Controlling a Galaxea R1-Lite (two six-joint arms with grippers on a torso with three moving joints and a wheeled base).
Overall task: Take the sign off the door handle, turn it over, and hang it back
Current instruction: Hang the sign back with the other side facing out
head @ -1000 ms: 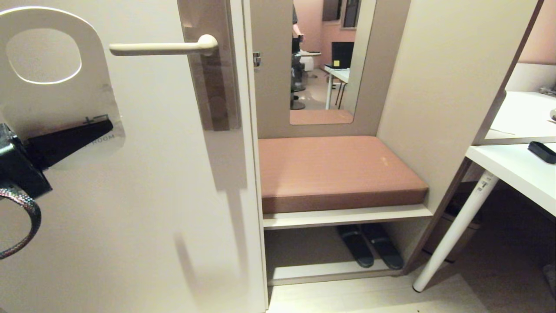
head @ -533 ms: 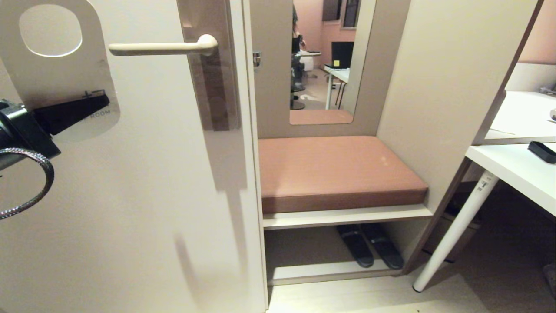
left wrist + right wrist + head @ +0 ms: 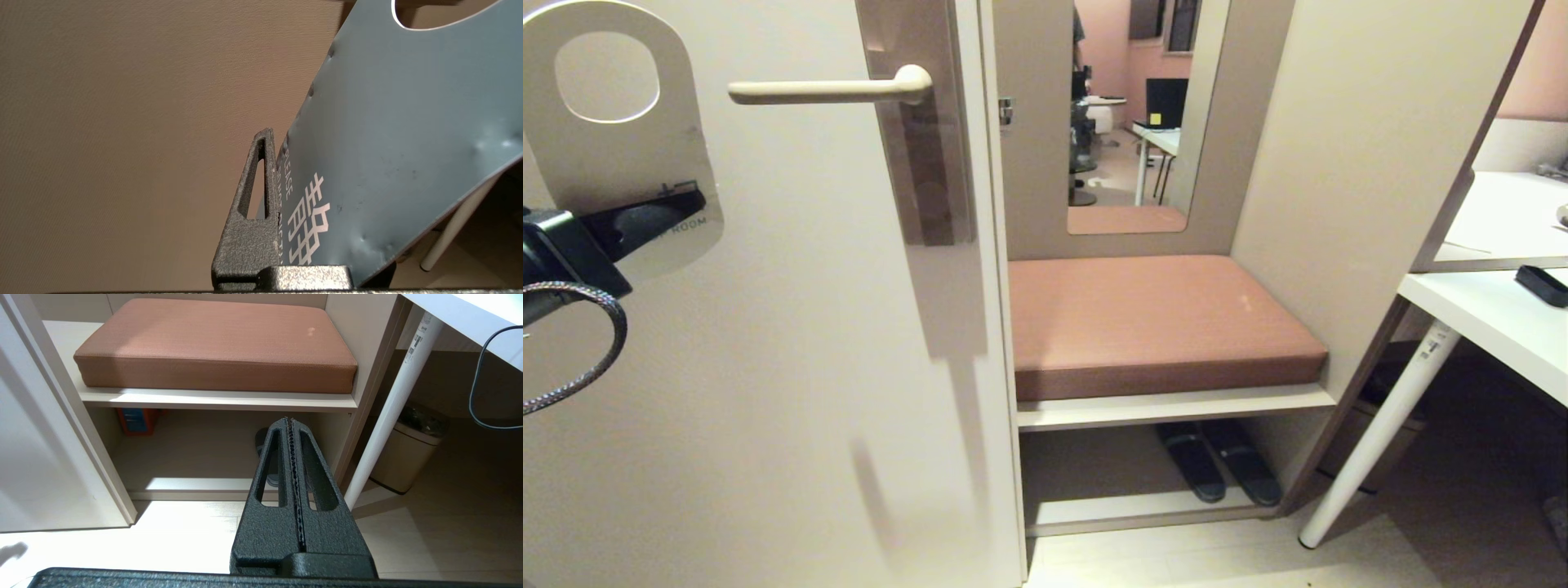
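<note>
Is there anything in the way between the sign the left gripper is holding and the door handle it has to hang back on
Nothing visible. The left gripper holds the sign by its lower end, white face out, left of the door handle. Only bare door lies between the sign's hole and the lever's free tip.

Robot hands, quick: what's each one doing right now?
Left end effector: shut on the sign, beside the handle.
Right end effector: shut, holding nothing, parked low.
</note>
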